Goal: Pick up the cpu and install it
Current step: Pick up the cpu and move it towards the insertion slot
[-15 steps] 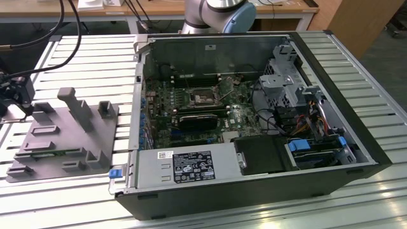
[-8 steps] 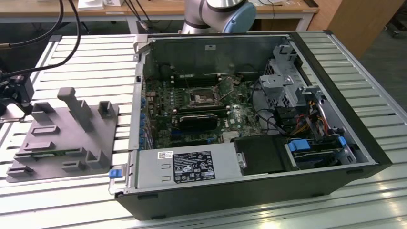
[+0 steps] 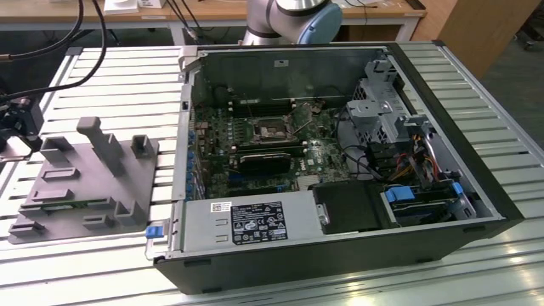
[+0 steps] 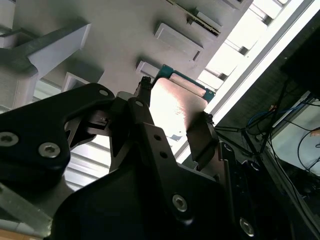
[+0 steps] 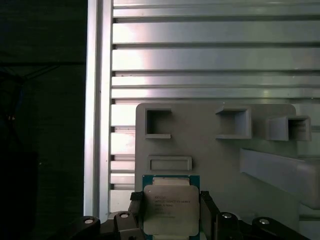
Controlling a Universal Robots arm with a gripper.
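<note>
The cpu (image 5: 170,209), a flat square chip with a pale silver top and a thin green rim, sits between my gripper's two black fingers (image 5: 136,207) in both wrist views. My gripper (image 5: 171,212) is shut on it, one finger against each opposite edge. The second wrist view shows its shiny top (image 4: 175,107) between the same fingers (image 4: 144,97), over a corner of the grey fixture block (image 4: 115,35). I cannot tell whether the chip touches the block. In the exterior view my gripper (image 3: 17,137) is at the far left, beside the fixture block (image 3: 81,185). The motherboard socket (image 3: 270,129) lies inside the open case.
The open computer case (image 3: 340,159) fills the middle and the exterior view's right of the slatted metal table (image 3: 111,83). Tall slabs and posts (image 3: 95,137) rise from the fixture block. The table's edge (image 5: 97,125) runs close beside the block, with dark floor beyond.
</note>
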